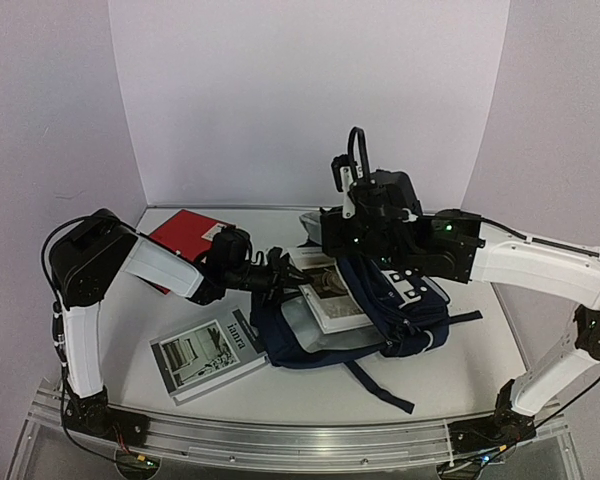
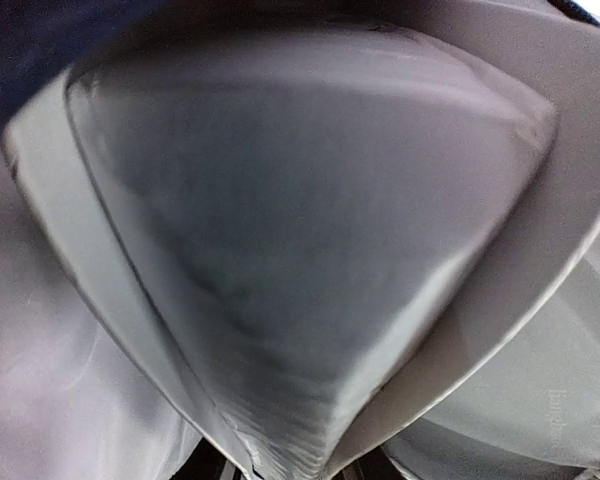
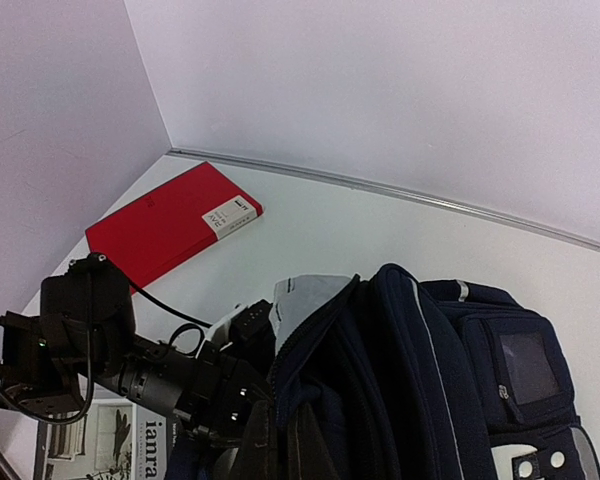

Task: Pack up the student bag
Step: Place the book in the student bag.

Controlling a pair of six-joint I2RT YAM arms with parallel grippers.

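The student bag [image 1: 405, 300], navy with thin pale stripes, lies at mid-table with its mouth facing left and grey lining [image 2: 40, 380] showing. My right gripper [image 1: 348, 232] is shut on the navy rim by the zipper [image 3: 295, 440] and holds the top of the student bag [image 3: 430, 370] up. My left gripper [image 1: 278, 268] reaches in from the left, shut on the grey lining beside a white book with a picture cover [image 1: 330, 295] that lies half inside the mouth. The left wrist view is filled by that grey lining. Its fingers are almost hidden.
A red book [image 1: 185, 238] lies at the back left, also seen from the right wrist [image 3: 170, 225]. A grey-white book marked "ianra" [image 1: 208, 357] lies at the front left. A dark shoulder strap [image 1: 380, 385] trails toward the near edge. Walls close in at the back and sides.
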